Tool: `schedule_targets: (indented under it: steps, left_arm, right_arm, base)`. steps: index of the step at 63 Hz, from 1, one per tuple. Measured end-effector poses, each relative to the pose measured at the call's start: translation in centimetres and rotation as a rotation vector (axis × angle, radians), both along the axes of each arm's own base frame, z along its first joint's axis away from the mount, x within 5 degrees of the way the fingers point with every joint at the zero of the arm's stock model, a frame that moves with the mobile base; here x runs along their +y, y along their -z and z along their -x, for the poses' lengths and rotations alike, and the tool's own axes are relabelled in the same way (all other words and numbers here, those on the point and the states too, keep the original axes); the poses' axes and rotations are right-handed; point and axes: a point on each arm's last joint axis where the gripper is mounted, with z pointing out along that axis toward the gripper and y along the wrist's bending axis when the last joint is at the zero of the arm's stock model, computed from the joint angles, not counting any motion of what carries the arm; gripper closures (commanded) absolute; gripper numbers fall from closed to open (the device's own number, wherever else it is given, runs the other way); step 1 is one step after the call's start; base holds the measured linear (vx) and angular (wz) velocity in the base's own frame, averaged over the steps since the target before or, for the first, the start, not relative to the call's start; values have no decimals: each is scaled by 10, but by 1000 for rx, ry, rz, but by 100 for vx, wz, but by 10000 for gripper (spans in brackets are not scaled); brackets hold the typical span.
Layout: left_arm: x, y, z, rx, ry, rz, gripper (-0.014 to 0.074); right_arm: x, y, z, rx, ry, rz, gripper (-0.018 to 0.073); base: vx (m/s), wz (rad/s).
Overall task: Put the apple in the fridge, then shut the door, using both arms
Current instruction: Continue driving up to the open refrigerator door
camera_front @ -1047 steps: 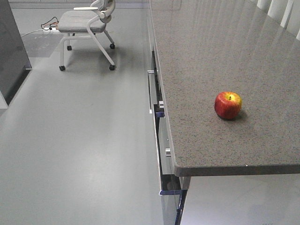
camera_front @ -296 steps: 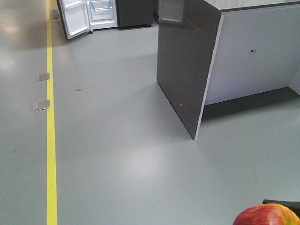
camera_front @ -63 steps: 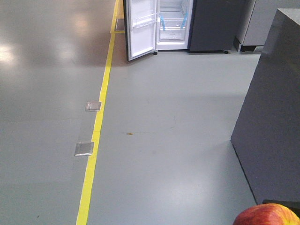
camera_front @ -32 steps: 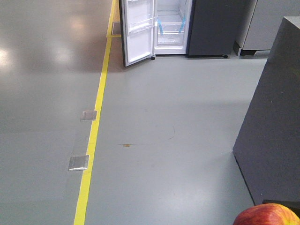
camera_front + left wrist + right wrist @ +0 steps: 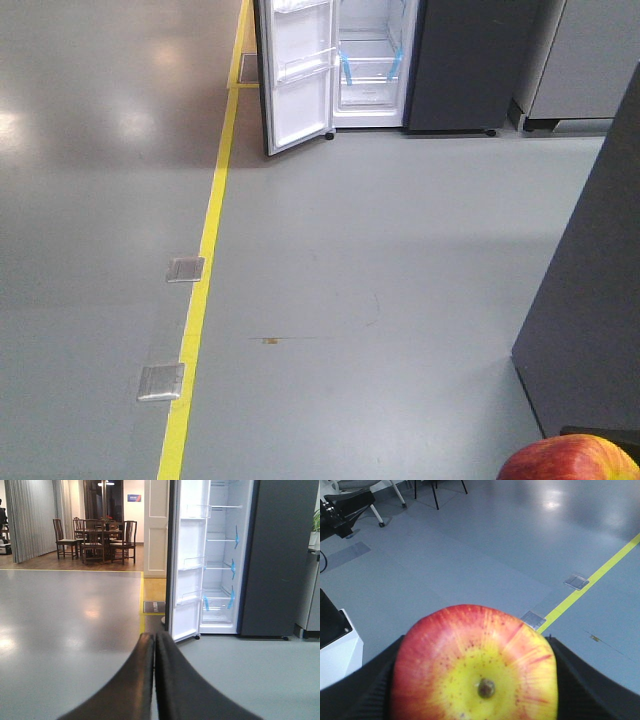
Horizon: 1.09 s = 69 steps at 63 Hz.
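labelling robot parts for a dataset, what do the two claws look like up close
The left claw has two smooth matte black fingers, broad at the base and tapering in a curve to narrow tips. The right claw shows black fingers with a finely grainy surface. No cables or markings show in either wrist view.

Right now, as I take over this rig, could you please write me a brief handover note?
Left gripper: shut, empty.
Right gripper: shut on the apple.
The fridge stands ahead across the floor, its door wide open.
Done: apple grasped.
Left: reach the fridge, set the apple on a shelf, close the door.
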Motion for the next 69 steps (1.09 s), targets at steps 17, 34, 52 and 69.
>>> schedule_targets:
  steps: [17,34,52,69]
  left_arm:
    - [0,0,0,0,0,0,603]
    - [0,0,0,0,0,0,603]
    - [0,0,0,0,0,0,603]
    - [0,0,0,0,0,0,603]
  right_arm:
    - [0,0,0,0,0,0,196]
    - [0,0,0,0,0,0,196]
    - [0,0,0,0,0,0,196]
    - [0,0,0,0,0,0,196]
  base:
    - [24,3]
    - [24,1]
    - [25,0]
    - [25,-1]
